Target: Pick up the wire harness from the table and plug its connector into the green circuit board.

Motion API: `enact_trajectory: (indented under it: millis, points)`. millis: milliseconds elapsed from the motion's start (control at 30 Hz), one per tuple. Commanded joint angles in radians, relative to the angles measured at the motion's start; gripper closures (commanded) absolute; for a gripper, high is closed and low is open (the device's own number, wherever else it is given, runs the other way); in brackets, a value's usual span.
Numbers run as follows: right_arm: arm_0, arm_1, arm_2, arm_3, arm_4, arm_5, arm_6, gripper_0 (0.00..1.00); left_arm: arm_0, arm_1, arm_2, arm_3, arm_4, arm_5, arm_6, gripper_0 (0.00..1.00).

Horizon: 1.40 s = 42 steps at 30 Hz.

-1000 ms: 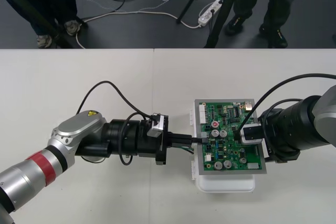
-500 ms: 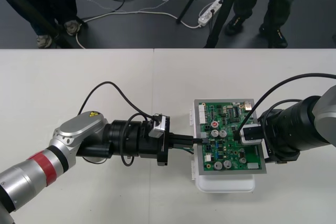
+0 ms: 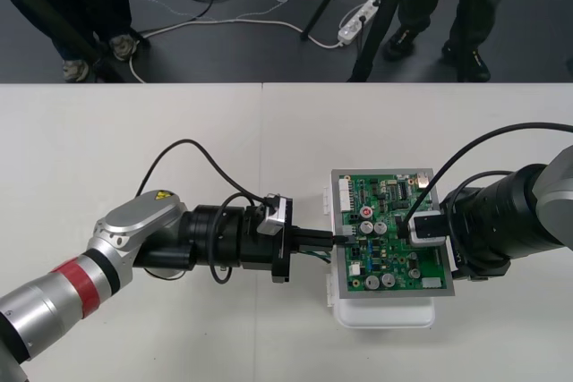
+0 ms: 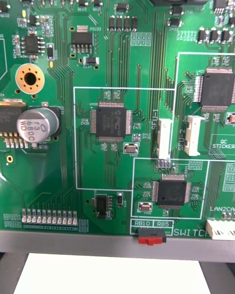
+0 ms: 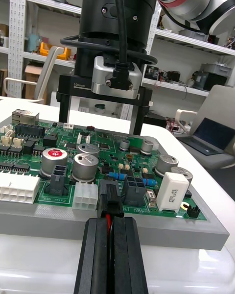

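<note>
Two fingers [image 5: 95,255] of the left claw [image 5: 111,221] clamp the harness plug [image 5: 110,203], nudged closer this past second to the green board's [image 3: 394,261] edge; seating looks imminent. Spread open, the right claw [image 5: 101,126] stands over the board on the counter [image 3: 179,131].

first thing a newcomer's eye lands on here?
The left end effector, shut on the small black plug, holds it at the edge of the green circuit board nearest that arm. The right end effector hangs open close over the board's opposite side, pointing down.
</note>
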Motion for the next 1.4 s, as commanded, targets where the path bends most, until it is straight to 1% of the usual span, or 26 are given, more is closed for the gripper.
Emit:
enact_trajectory:
  millis: [33, 433, 533, 600, 633, 667, 933, 1233, 1333, 1400]
  points:
    - [-0.027, 0.018, 0.009, -0.029, -0.023, 0.001, -0.029, 0.00, -0.040, -0.043, -0.026, -0.028, 0.015, 0.017, -0.072, 1.00]
    - [-0.027, 0.018, 0.009, -0.029, -0.023, 0.001, -0.032, 0.00, -0.038, -0.039, -0.025, -0.028, 0.017, 0.020, -0.072, 1.00]
    - [-0.027, 0.018, 0.009, -0.029, -0.022, 0.001, -0.032, 0.00, -0.040, -0.034, -0.025, -0.029, 0.023, 0.022, -0.072, 0.99]
    - [-0.028, 0.018, 0.009, -0.029, -0.023, 0.001, -0.032, 0.00, -0.040, -0.031, -0.025, -0.029, 0.029, 0.020, -0.072, 0.65]
    - [-0.028, 0.018, 0.009, -0.029, -0.022, 0.001, -0.032, 0.00, -0.040, -0.029, -0.026, -0.029, 0.030, 0.020, -0.072, 0.26]
    - [-0.028, 0.018, 0.009, -0.029, -0.022, 0.001, -0.031, 0.00, -0.040, -0.028, -0.025, -0.028, 0.030, 0.020, -0.072, 0.00]
    - [-0.025, 0.018, 0.009, -0.029, 0.003, 0.001, -0.031, 0.00, -0.038, -0.019, -0.025, -0.029, 0.052, 0.020, -0.080, 0.00]
    - [-0.025, -0.030, 0.005, -0.029, 0.056, 0.001, -0.021, 0.00, -0.038, -0.016, -0.025, -0.028, 0.058, 0.020, -0.090, 0.00]
    - [-0.010, -0.051, -0.023, -0.025, 0.050, -0.001, -0.017, 0.00, -0.038, -0.011, -0.025, -0.029, 0.063, 0.020, -0.092, 0.00]
    - [0.016, -0.062, -0.067, -0.017, 0.030, 0.001, -0.008, 0.00, -0.038, -0.003, -0.025, -0.029, 0.066, 0.020, -0.090, 0.00]
